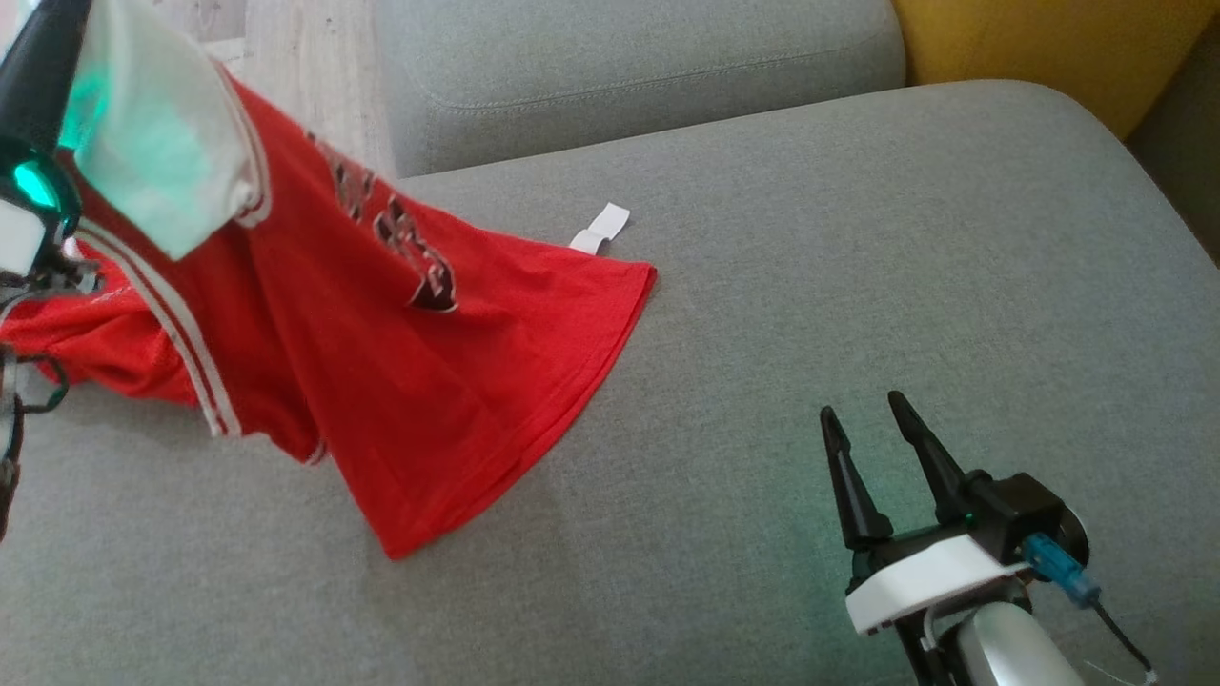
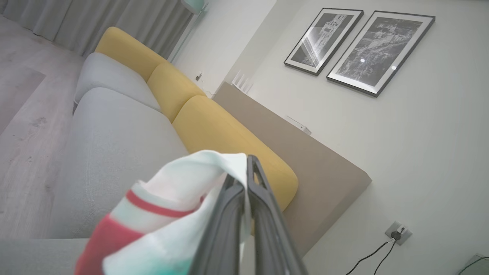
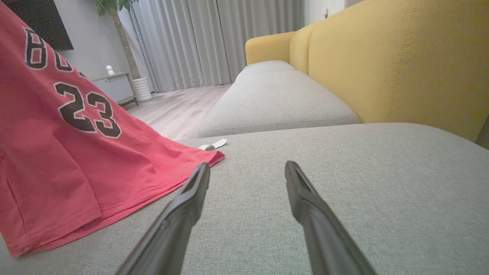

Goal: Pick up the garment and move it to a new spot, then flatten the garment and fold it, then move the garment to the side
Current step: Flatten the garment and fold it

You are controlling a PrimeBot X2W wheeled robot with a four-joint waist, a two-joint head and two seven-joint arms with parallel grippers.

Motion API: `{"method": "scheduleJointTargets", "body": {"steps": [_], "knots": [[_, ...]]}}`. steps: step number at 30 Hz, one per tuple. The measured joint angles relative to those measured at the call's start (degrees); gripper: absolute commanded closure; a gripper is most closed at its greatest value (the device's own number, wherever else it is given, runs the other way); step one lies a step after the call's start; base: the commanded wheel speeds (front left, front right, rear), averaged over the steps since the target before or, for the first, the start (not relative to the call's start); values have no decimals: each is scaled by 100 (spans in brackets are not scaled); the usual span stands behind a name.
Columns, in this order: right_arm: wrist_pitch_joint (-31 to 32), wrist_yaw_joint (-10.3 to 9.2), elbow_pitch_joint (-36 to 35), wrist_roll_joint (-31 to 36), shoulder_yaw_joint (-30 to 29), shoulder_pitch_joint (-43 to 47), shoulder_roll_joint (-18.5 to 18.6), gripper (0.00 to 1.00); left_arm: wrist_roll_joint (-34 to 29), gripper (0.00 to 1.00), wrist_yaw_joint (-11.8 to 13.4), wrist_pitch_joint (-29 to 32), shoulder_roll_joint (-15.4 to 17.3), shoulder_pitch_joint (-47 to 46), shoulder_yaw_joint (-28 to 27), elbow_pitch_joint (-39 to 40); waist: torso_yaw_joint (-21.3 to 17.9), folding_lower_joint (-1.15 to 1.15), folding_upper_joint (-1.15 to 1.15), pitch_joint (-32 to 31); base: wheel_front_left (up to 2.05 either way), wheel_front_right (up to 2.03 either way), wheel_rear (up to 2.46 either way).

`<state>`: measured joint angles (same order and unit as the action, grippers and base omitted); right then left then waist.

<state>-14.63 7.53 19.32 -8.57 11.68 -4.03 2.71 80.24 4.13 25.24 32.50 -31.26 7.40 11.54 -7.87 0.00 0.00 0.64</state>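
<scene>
The garment (image 1: 400, 362) is a red jersey with white trim and dark lettering. It hangs from the upper left of the head view, and its hem trails on the grey sofa cushion (image 1: 858, 286). My left gripper (image 2: 244, 170) is shut on a white-and-red edge of the garment (image 2: 172, 198), raised above the seat. In the right wrist view the garment (image 3: 68, 145) shows the number 23 at the left. My right gripper (image 1: 867, 414) stands open low over the cushion, well right of the hem, with nothing between its fingers (image 3: 191, 191).
A small white tag (image 1: 600, 229) lies on the cushion just beyond the hem. A second grey seat cushion (image 1: 648, 67) lies behind, with yellow backrests (image 3: 401, 65) along the right. Wooden floor (image 3: 175, 107) lies past the sofa's far edge.
</scene>
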Motion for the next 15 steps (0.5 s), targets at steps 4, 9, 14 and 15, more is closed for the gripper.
{"method": "scheduleJointTargets", "body": {"steps": [4,9,14,15], "knots": [[0,0,0,0,23,1,0,0,47,100,2,41,-86,-10,57,186,-36,0,0,7,0,0,0],[0,0,1,0,33,-2,0,0,35,100,18,44,-535,-23,667,354,-67,0,0,41,0,0,0],[0,0,1,-20,171,-69,1,0,-203,100,-13,83,-1233,-45,1675,65,-164,0,0,122,0,0,0],[0,0,-2,-55,211,-122,1,0,-272,100,-20,97,-1391,-72,1891,-47,-196,0,0,153,0,0,0]]}}
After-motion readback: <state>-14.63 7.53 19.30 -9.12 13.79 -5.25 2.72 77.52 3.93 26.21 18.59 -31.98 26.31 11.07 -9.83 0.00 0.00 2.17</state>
